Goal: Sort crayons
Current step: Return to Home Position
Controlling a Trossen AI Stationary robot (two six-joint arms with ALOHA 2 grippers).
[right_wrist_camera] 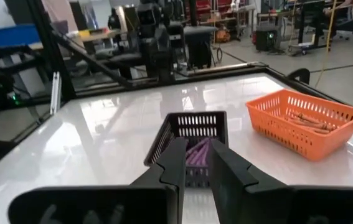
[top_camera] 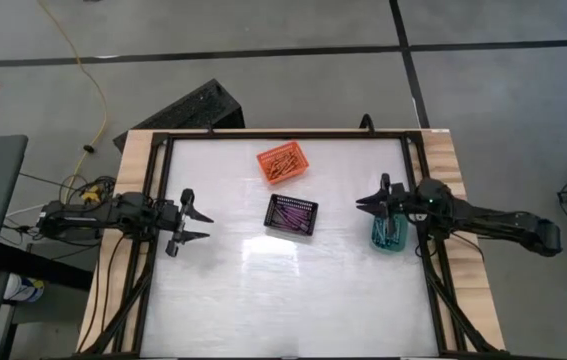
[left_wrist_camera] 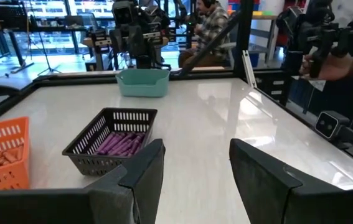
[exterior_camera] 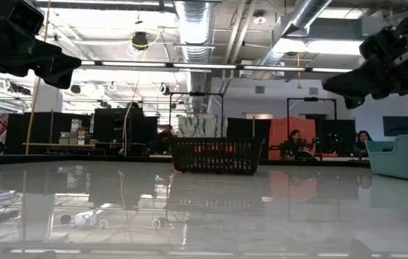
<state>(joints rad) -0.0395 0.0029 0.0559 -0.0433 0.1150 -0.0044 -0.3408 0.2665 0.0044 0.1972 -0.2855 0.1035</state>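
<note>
Across the white tabletop (top_camera: 263, 300) I see no loose sticks, everything's binned: orange-red crayons (top_camera: 281, 163) in the orange basket (right_wrist_camera: 288, 134) far-centre, purple crayons (left_wrist_camera: 119, 143) in the black basket (left_wrist_camera: 101, 158) mid-table, teal crayons (top_camera: 387, 238) in the teal basket (left_wrist_camera: 142, 87) at the right. Left gripper (top_camera: 207, 226) hangs over the left side w/ jaws wide, empty. Right gripper (right_wrist_camera: 198, 146) hangs over the right side, just by the teal basket, w/ only a slim gap between its fingers and nothing in them. Sort looks done to me, so both arms just need parking. If I had to re-pick a stick, I'd judge it light, stiff, waxy & brittle: pinch mid-length, across the stick, gentle squeeze, since an end grip would likely pivot or snap it, and it'd roll. Tabletop is glossy, throws back the ceiling lights, prob. slick. Beyond it: open lab w/ desks, ducting overhead, ppl seated far off, and a person's hand (left_wrist_camera: 333, 66) holding a dark device off the table.
</note>
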